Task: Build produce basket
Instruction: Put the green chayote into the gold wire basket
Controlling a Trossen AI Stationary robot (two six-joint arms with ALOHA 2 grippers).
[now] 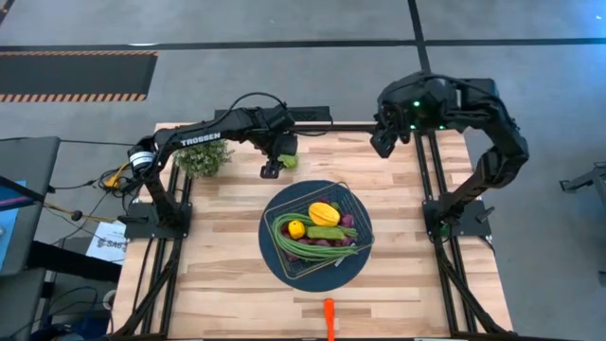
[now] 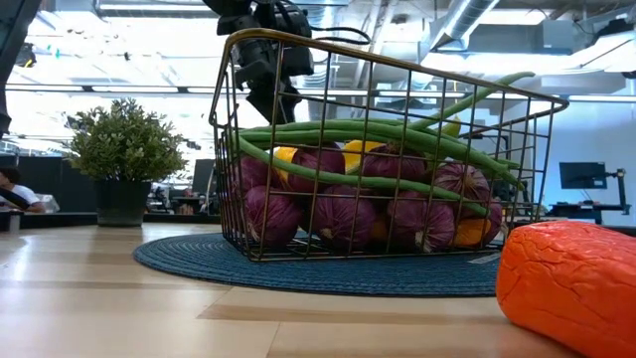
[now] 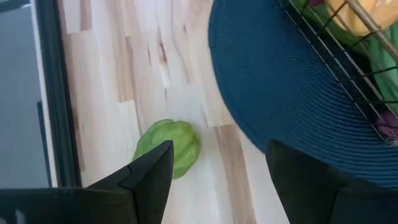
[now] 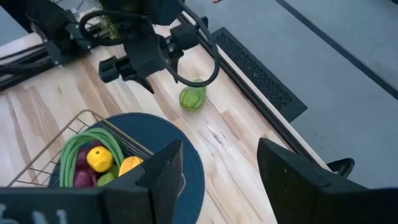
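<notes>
An orange carrot [image 1: 329, 314] lies at the near edge of the wooden surface [image 1: 218, 246], alone and well apart from the rest; in the low view it fills the near corner [image 2: 566, 288].

Behind it, in the middle of the surface, the wire basket [image 1: 354, 210] stands on a round dark blue mat [image 1: 270, 242]. It holds long green beans [image 1: 305, 246] curving along its near side, round purple vegetables [image 2: 343, 214] underneath, a yellow pepper [image 1: 324, 212] and a smaller yellow piece [image 1: 296, 228], with a green piece [image 1: 325, 232] between them. In the low view the beans [image 2: 397, 134] lie across the top of the heap, one end poking above the rim.

Farther back, a green pepper [image 1: 289, 162] rests on the bare wood just beyond the mat, beside the left gripper [image 1: 274, 166]. That gripper hangs above the pepper with its jaws released and spread, the pepper [image 3: 169, 147] lying near one finger, not held.

A leafy potted plant [image 1: 204, 159] stands at the back left. The right gripper [image 1: 383, 140] waits raised over the back right of the surface, jaws released and holding nothing.
</notes>
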